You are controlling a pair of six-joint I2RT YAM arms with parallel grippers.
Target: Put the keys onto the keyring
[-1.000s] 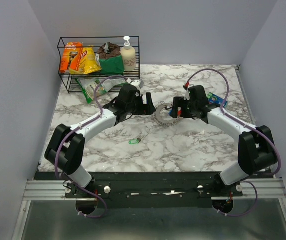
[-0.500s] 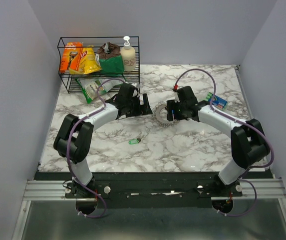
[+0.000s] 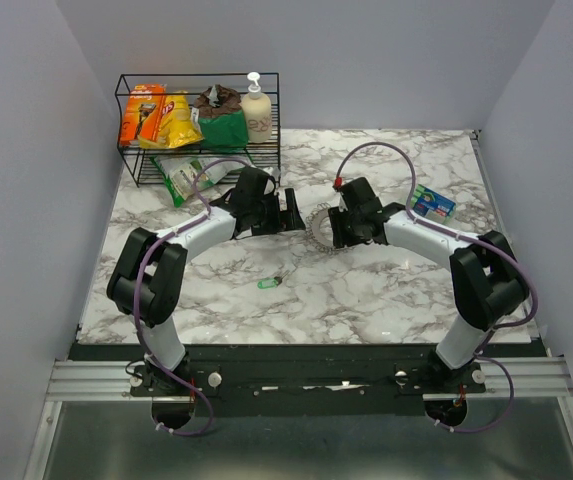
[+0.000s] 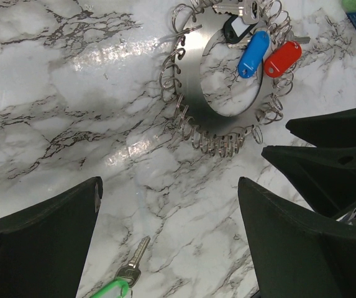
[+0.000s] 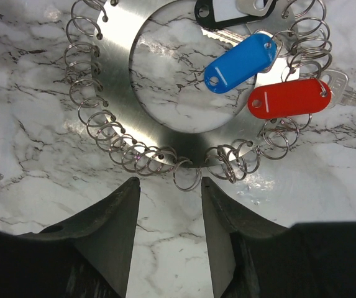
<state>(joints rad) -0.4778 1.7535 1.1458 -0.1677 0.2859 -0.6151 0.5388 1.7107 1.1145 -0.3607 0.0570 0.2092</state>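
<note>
Right tool (image 5: pixel 168 202), left tool (image 4: pixel 170 189), one keyring (image 4: pixel 190 71)

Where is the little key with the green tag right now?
In the overhead view the green-tagged key lies on the marble table, left of centre, nearer the arm bases than the keyring and the left gripper.

White marble-patterned desk (image 3: pixel 366 290), veined in grey and black. Bright silver on the flat metal keyring (image 5: pixel 118 62) and its fringe of wire loops. Glossy blue plastic key tag (image 5: pixel 240 62) and glossy red plastic key tag (image 5: pixel 289 98), each marked with a short white stripe. Black tag with white label (image 5: pixel 218 9) alongside. Translucent green key tag (image 4: pixel 110 290) on a silver key. Matte black on the left pincer (image 4: pixel 168 186) and right pincer (image 5: pixel 170 181). Black wire basket (image 3: pixel 196 76) with an orange packet (image 3: pixel 141 112) and a yellow packet (image 3: pixel 178 120).
</note>
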